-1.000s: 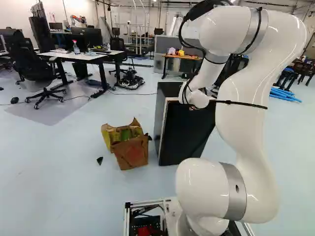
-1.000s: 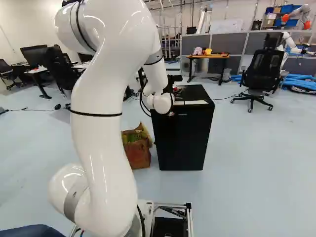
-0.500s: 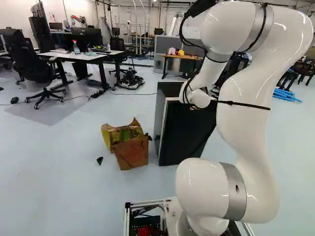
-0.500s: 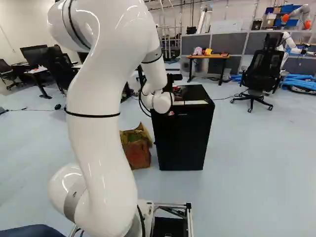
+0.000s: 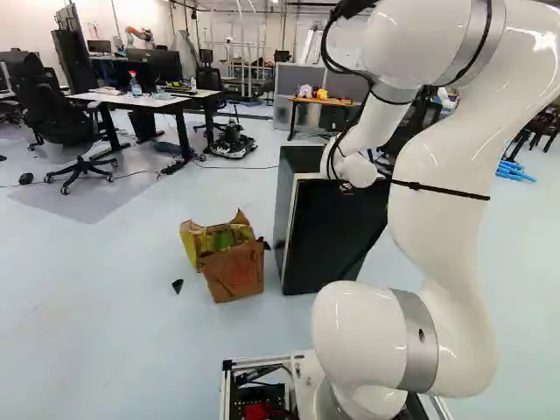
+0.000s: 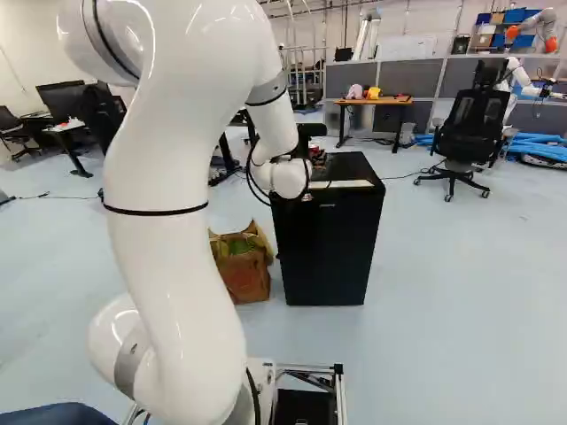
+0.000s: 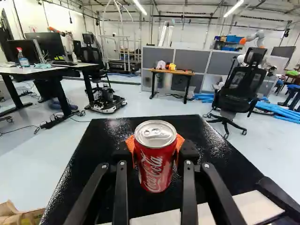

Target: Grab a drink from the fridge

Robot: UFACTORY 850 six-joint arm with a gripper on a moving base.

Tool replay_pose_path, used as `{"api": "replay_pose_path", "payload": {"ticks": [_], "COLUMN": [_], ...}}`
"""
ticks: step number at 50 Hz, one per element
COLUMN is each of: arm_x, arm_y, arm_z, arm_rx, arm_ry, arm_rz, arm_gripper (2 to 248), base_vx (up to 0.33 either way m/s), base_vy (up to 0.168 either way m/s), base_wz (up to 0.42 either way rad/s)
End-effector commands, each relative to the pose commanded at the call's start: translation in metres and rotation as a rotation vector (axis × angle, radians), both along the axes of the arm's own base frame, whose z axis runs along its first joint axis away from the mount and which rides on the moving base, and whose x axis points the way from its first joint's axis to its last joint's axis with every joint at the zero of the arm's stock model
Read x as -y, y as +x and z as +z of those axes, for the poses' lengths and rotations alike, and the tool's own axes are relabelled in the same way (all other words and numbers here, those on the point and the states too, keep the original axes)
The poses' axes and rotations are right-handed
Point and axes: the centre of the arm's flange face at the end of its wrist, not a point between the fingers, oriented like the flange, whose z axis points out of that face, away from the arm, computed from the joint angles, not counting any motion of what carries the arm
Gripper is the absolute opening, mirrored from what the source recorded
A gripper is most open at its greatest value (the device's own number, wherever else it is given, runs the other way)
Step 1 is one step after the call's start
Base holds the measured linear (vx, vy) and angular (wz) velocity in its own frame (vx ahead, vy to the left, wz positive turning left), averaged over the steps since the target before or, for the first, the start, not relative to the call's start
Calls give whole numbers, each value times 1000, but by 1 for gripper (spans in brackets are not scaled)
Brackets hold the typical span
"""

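Where the left base view begins at its left, a black office chair (image 5: pixel 66 112) stands by a white-topped desk (image 5: pixel 157 101). Next comes an open brown carton (image 5: pixel 234 273) on the floor, then the black fridge (image 5: pixel 337 236). Above its top, the gripper (image 6: pixel 316 155) holds the red drink can (image 7: pixel 155 161) upright between both fingers; the white arm (image 5: pixel 451 219) curves at the right.
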Motion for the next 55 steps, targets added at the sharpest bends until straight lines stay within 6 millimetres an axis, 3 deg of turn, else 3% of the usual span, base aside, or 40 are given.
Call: {"api": "replay_pose_path", "payload": {"ticks": [31, 55], "arm_x": [-3, -23], "arm_y": [-3, -24], "arm_z": [8, 11], "arm_rx": [11, -8], "arm_ry": [-3, 8], "arm_rz": [2, 16], "arm_gripper": [100, 100], "base_vx": [0, 0], "base_vy": [0, 0], "base_wz": [0, 0]}}
